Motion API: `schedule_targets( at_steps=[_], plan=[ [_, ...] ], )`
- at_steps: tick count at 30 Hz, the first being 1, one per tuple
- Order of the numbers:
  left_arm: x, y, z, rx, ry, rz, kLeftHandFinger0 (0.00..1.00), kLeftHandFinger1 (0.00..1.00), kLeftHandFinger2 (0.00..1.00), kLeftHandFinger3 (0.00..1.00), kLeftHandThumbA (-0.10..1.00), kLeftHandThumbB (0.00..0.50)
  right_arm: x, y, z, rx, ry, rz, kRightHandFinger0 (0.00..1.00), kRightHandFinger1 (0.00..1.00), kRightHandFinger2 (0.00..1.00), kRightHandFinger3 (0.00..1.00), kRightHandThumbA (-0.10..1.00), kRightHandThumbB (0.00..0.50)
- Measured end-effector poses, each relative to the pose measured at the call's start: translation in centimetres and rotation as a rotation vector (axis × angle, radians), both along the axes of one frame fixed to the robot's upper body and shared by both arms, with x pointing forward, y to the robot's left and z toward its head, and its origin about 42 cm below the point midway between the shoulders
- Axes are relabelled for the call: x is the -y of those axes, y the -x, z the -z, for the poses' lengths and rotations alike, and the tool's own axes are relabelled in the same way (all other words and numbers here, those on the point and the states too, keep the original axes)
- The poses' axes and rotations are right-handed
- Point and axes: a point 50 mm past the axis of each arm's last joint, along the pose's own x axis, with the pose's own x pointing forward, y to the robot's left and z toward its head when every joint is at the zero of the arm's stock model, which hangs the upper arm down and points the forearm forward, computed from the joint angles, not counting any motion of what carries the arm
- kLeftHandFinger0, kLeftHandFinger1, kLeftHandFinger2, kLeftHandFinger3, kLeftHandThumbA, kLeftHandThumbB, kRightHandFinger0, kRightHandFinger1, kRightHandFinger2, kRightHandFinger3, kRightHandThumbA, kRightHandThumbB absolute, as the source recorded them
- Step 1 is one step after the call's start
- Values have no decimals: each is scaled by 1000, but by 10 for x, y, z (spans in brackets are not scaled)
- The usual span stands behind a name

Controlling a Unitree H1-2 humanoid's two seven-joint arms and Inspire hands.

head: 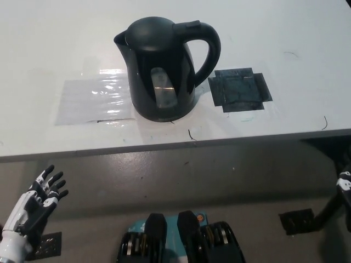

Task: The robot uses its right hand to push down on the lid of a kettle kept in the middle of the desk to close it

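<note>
Resting on white desk [49,38], black plastic kettle [164,68] far up-right of white left hand [34,207], lid looks shut | left hand low, fingers spread, idle | black right hand [345,183] barely in, state unclear

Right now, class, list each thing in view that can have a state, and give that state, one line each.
kettle: upright on the desk, handle toward the right
lid: down, looks closed
left hand: open, fingers apart, below the desk edge
right hand: barely in view at the right edge, state unclear
black tape patch: flat on the desk, apart from the kettle
</note>
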Motion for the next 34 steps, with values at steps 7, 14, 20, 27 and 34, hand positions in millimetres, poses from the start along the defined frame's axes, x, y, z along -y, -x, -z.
schedule_targets(
  at_steps=[7, 14, 20, 27, 34],
  plan=[
    [1, -5, -3, 14, 0, 2, 993, 1000, 1000, 1000, 211, 239, -4, -12, 10, -34, -23, -20, 1000, 1000, 1000, 1000, -100, 0],
    [2, -11, -7, 26, 2, 6, 988, 1000, 1000, 1000, 202, 241, -4, -17, 19, -77, -41, -31, 1000, 1000, 1000, 1000, -100, 0],
    [2, -13, -8, 29, 3, 7, 992, 1000, 1000, 1000, 213, 231, 0, -22, 22, -101, -54, -31, 1000, 1000, 1000, 1000, -100, 0],
    [2, -14, -9, 33, 3, 9, 994, 1000, 1000, 1000, 210, 237, 6, -25, 20, -109, -64, -29, 1000, 1000, 1000, 1000, -100, 0],
    [3, -14, -9, 33, 2, 10, 1000, 1000, 1000, 1000, 223, 234, 6, -25, 20, -112, -68, -35, 1000, 1000, 1000, 1000, -100, 0]
  ],
)
